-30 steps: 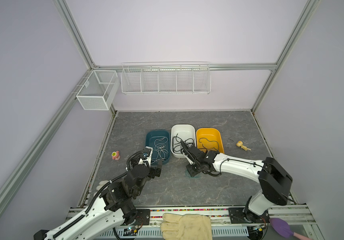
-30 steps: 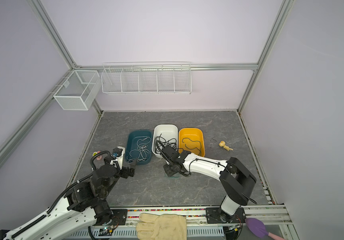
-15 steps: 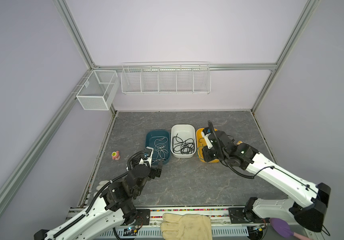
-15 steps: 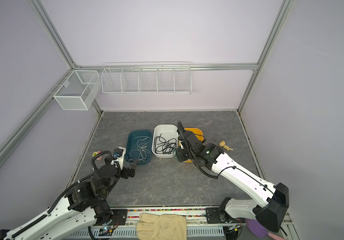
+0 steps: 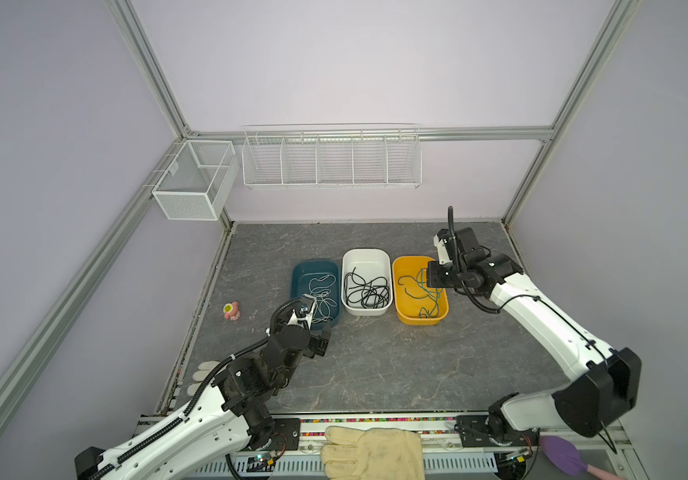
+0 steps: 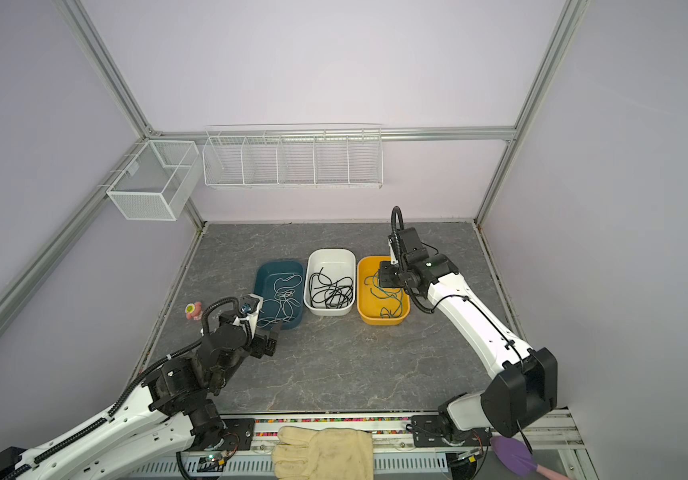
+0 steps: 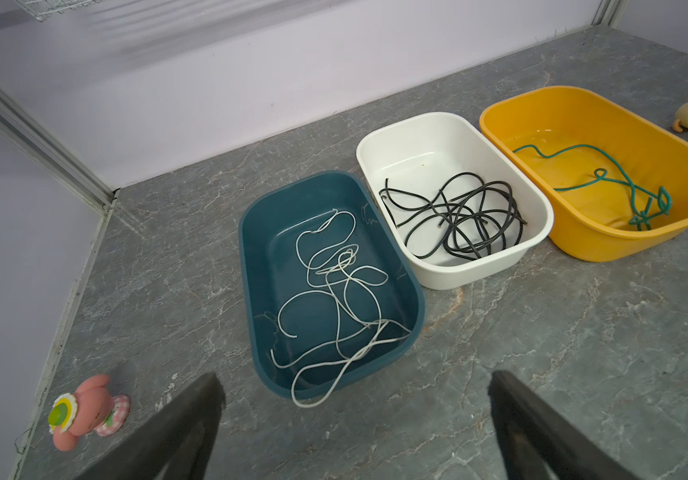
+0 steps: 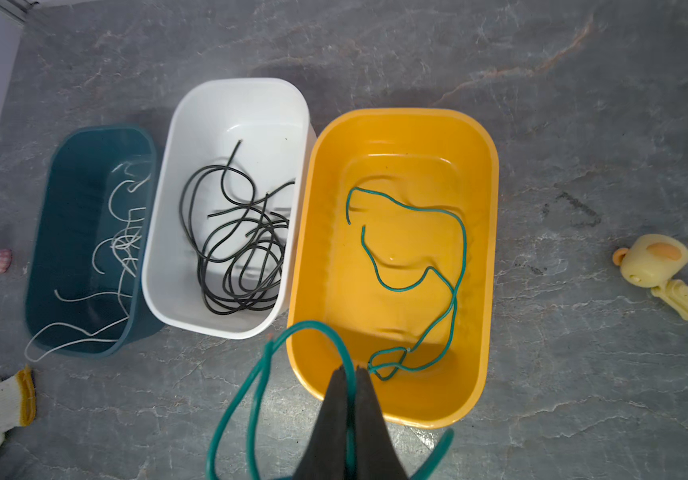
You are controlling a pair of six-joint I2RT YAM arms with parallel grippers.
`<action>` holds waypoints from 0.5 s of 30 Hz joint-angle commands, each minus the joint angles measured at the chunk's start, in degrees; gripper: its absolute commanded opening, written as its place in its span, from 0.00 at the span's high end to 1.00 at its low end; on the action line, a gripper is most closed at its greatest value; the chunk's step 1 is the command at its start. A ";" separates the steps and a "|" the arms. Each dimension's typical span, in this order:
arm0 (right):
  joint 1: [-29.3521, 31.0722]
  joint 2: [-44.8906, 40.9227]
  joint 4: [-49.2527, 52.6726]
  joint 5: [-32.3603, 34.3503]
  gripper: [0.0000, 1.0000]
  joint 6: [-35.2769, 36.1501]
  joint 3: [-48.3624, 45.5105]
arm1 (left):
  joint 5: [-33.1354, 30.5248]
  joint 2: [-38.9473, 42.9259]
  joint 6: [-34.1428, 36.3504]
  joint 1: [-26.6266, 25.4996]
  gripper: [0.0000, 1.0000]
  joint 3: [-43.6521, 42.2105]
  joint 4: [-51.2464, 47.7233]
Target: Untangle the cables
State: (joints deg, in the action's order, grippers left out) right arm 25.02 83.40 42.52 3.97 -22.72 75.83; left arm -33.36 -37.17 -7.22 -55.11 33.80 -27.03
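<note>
Holding teal cable (image 8: 309, 323), right end effector (image 8: 355, 370) hangs above yellow bin (image 8: 490, 291).

Grey marbled tabletop (image 5: 375, 370) carries a teal tub (image 7: 267, 266) just ahead of the left gripper (image 7: 355, 380). A white tub (image 7: 417, 137) and a yellow tub (image 7: 583, 108) sit farther off alongside, and a pink toy (image 7: 84, 409) lies beside it.

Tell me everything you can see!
teal bin: 1, teal, left of row
white bin: 1, white, middle
yellow bin: 1, yellow, right
white cables: tangle, white, in teal bin
black cables: tangle, black, in white bin
teal-green cables: count unclear, in yellow bin
pink toy: 1, left of teal bin
yellow toy: 1, beside yellow bin
wire baskets: 2, white, on walls
glove: 1, cream, front edge
left gripper: open, near teal bin
right gripper: shut on teal-green cables
</note>
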 commanded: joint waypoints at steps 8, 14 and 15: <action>-3.64 12.17 -3.78 -1.94 0.94 -3.22 1.74 | 0.49 -0.80 0.21 0.27 0.01 -0.67 -0.22; -4.01 16.76 -5.09 -1.72 0.93 -3.31 2.30 | 0.48 -0.89 0.24 0.27 0.01 -0.67 -0.24; -4.10 17.12 -5.23 -1.27 0.93 -3.45 2.25 | 0.56 -0.89 0.28 0.27 0.01 -0.67 -0.22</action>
State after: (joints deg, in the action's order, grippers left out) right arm 21.17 99.61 38.37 2.09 -25.32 76.71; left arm -33.12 -38.17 -6.87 -55.11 33.78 -27.03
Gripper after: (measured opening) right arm 0.070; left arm 0.993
